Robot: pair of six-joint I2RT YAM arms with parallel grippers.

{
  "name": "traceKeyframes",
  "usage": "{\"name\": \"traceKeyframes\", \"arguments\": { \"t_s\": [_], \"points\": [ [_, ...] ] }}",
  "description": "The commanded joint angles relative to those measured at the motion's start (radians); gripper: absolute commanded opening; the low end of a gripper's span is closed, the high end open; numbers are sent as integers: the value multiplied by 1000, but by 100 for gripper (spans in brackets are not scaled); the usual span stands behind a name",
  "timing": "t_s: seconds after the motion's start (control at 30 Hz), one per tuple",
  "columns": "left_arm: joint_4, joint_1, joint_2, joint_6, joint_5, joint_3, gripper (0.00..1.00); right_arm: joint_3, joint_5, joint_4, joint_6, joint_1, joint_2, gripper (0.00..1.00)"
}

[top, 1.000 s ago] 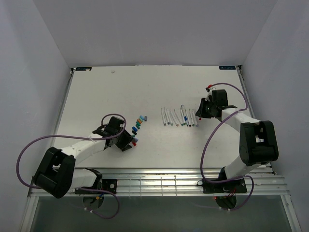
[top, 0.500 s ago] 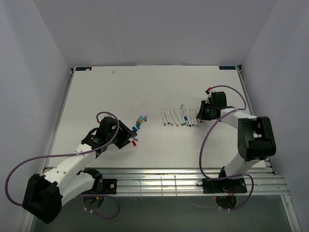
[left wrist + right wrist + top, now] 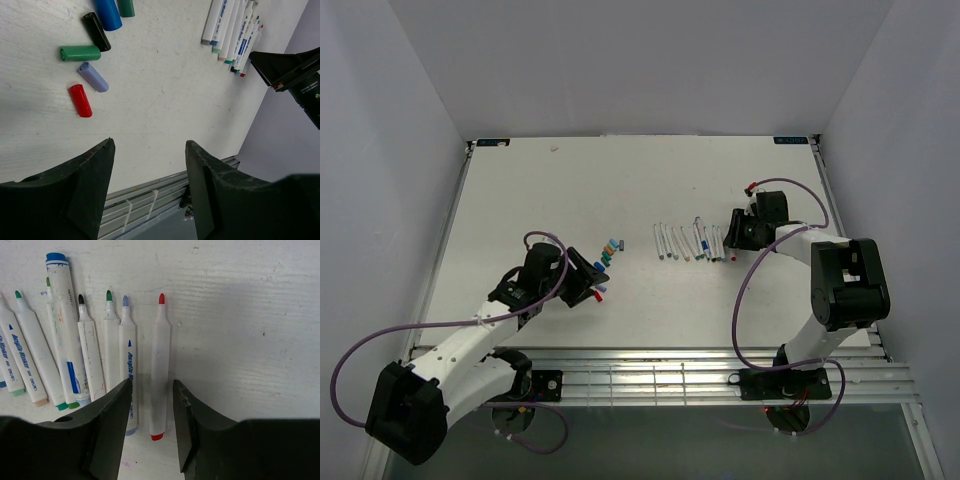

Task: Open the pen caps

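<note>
- While the left gripper (image 3: 147, 165) hangs over the white table (image 3: 165, 100), its fingers (image 3: 75, 190) stand wide apart with nothing between them.
- Loose pen caps (image 3: 606, 257) lie in a short slanting string left of centre in the overhead view, just to the upper right of that gripper.
- At the upper left of the left wrist view, the red cap (image 3: 80, 100) lies lowest and nearest the fingers without touching them.
- Just above it comes the lilac-grey cap (image 3: 93, 76), then the green cap (image 3: 80, 53) and the black cap (image 3: 96, 31).
- At the top edge of that view sit the blue cap (image 3: 108, 12) and the teal cap (image 3: 126, 6), both partly cut off.
- Right of centre in the overhead view, the pens (image 3: 690, 242) lie side by side in a row, well apart from the caps.
- At the right end of that row, the right gripper (image 3: 151, 385) sits low with its fingers parted.
- In the gap between them lies the red-tipped pen (image 3: 160, 355); whether either finger touches it I cannot tell.
- Left of it in the right wrist view, the lilac-tipped pen (image 3: 127, 365), the green-tipped pen (image 3: 111, 350) and the black-tipped pen (image 3: 89, 357) show bare tips pointing to the top of the frame.
</note>
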Motion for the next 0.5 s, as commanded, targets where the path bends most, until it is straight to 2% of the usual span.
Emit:
{"name": "traceKeyframes", "arguments": {
  "t_s": [0.0, 0.23, 0.33, 0.37, 0.47],
  "points": [
    [25, -5, -41, 23, 11, 8, 69, -24, 13, -2, -17, -5, -13, 46],
    [17, -5, -43, 49, -1, 29, 73, -51, 36, -33, 7, -3, -111, 57],
    [28, -5, -29, 59, -2, 35, 74, -86, 39, -57, 35, 0, -179, 67],
    [30, -3, -24, 63, -1, 38, 75, -100, 37, -59, 40, 1, -224, 90],
    [46, -2, 3, 69, 8, 49, 76, -149, 37, -77, 63, 15, -326, 90]
  ]
}}
